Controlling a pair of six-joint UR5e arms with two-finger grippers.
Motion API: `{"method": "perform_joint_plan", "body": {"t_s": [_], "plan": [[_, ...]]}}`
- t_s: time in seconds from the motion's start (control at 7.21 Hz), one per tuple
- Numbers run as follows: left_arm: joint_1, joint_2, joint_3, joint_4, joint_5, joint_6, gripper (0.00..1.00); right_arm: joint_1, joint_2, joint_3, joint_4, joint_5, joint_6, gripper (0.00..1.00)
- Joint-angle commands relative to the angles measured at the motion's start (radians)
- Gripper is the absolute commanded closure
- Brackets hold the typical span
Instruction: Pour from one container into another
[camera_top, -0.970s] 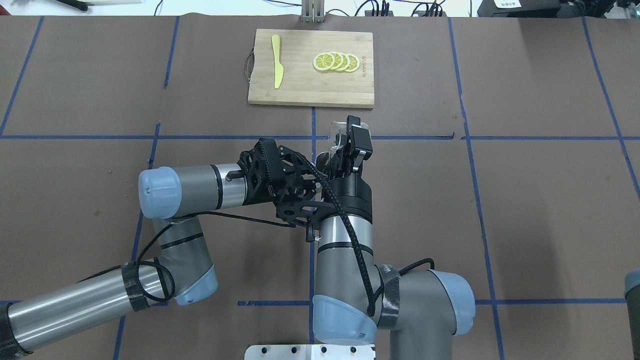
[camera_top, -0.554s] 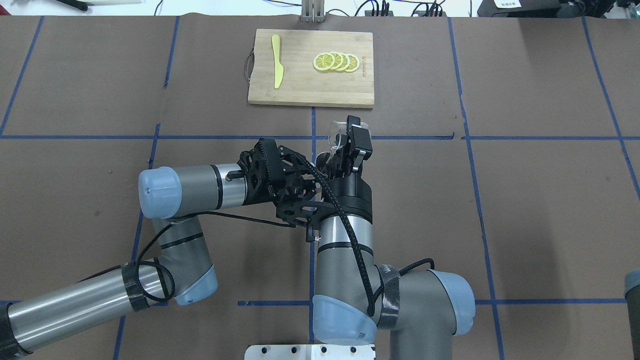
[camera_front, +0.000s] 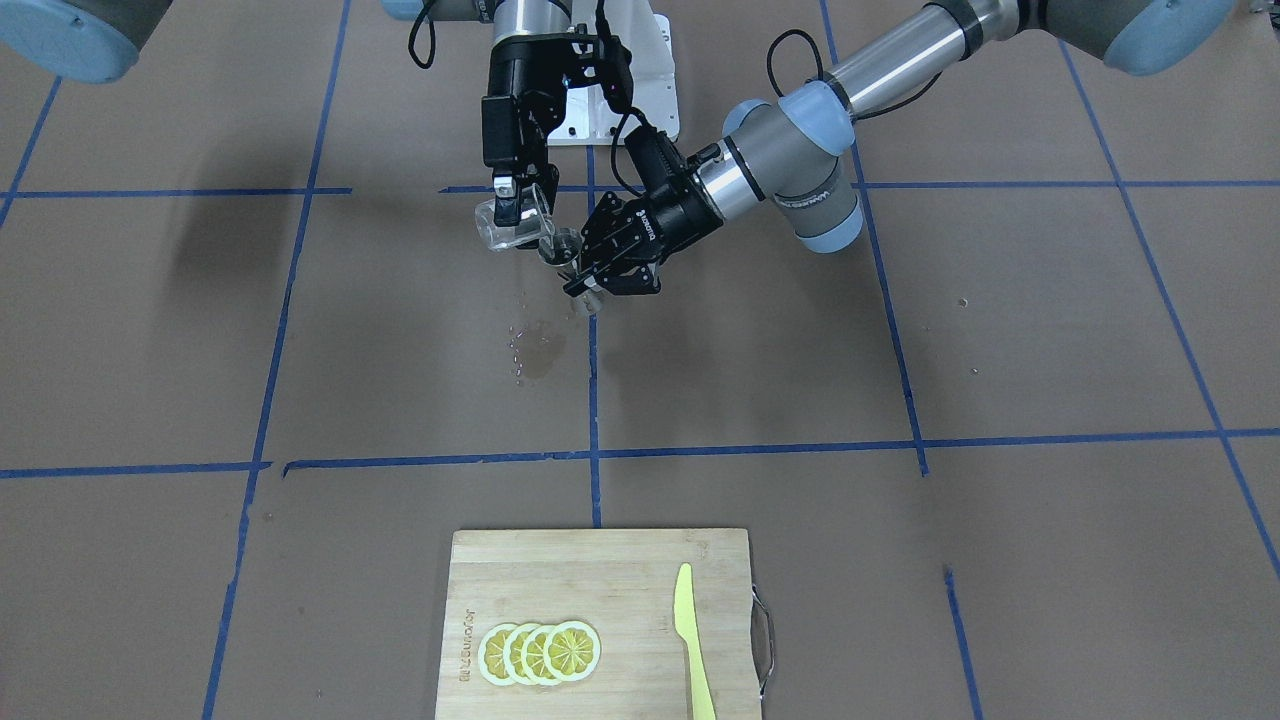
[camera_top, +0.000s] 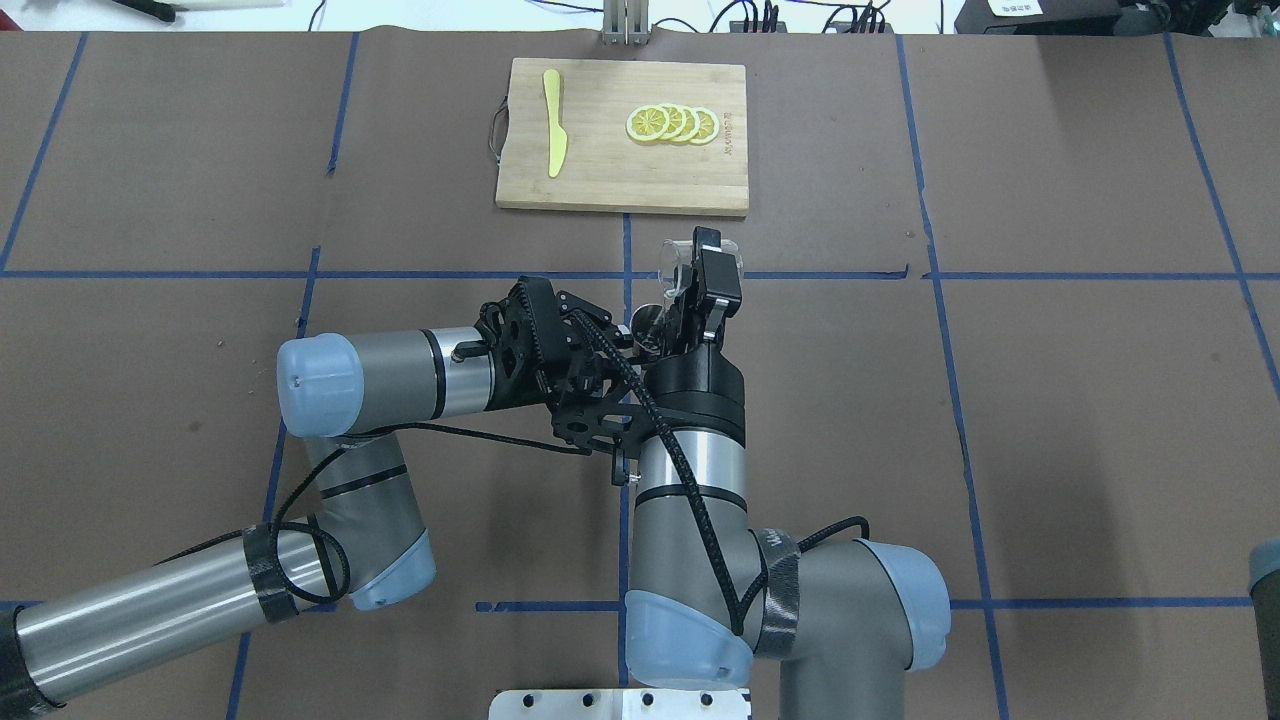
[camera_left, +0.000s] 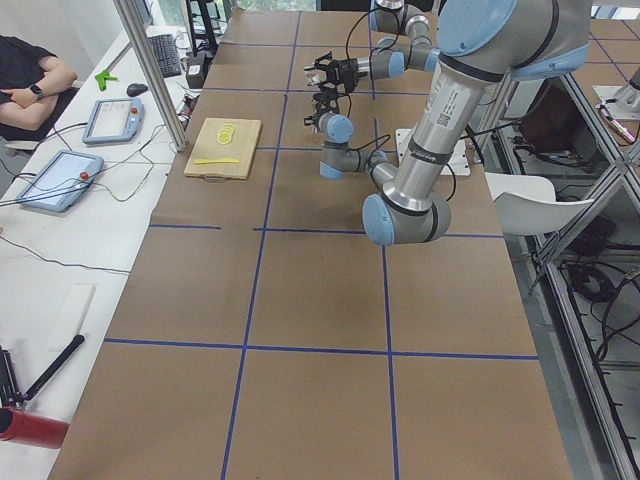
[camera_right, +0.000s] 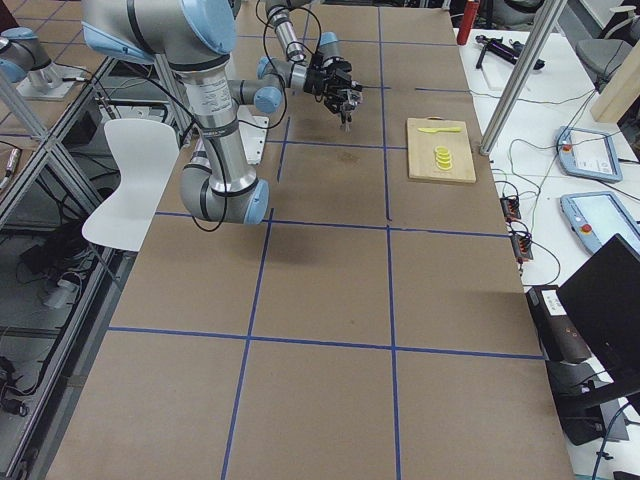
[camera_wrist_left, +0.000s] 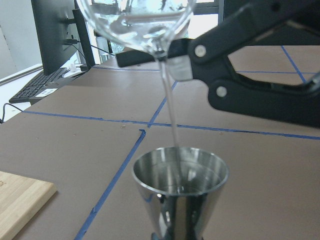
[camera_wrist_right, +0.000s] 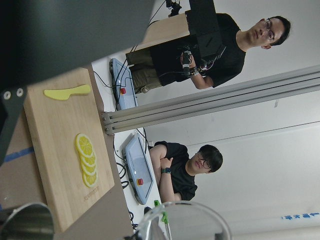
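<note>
My right gripper (camera_front: 515, 205) is shut on the clear glass measuring cup (camera_front: 503, 228), holding it tilted with its lip toward the steel jigger (camera_front: 562, 248). The left gripper (camera_front: 580, 283) is shut on the jigger and holds it upright above the table. In the left wrist view a thin stream of clear liquid (camera_wrist_left: 170, 115) falls from the cup (camera_wrist_left: 135, 20) into the jigger's upper cone (camera_wrist_left: 180, 185). From overhead the cup (camera_top: 672, 262) sits just beyond the jigger (camera_top: 645, 320), at the table's middle.
Wet drops (camera_front: 535, 350) mark the brown paper under the two containers. A bamboo cutting board (camera_top: 600, 170) with lemon slices (camera_top: 672, 124) and a yellow knife (camera_top: 553, 135) lies at the far side. Two people (camera_wrist_right: 200, 165) show beyond the table's far side.
The right wrist has turned slightly, tipping the cup a little more. Both arms otherwise hold their places.
</note>
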Motion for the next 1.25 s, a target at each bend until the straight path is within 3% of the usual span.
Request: {"method": "perform_joint_plan", "body": {"t_s": [0.0,1.11], "plan": [[0.000,0.000,0.000,-0.002,0.000,0.000,1.00,0.000,0.000,-0.002,-0.002,-0.010,-0.028,1.00],[0.000,0.002,0.000,-0.002,0.000,0.000,1.00,-0.003,0.002,0.003,0.014,-0.007,-0.031,1.00]]}}
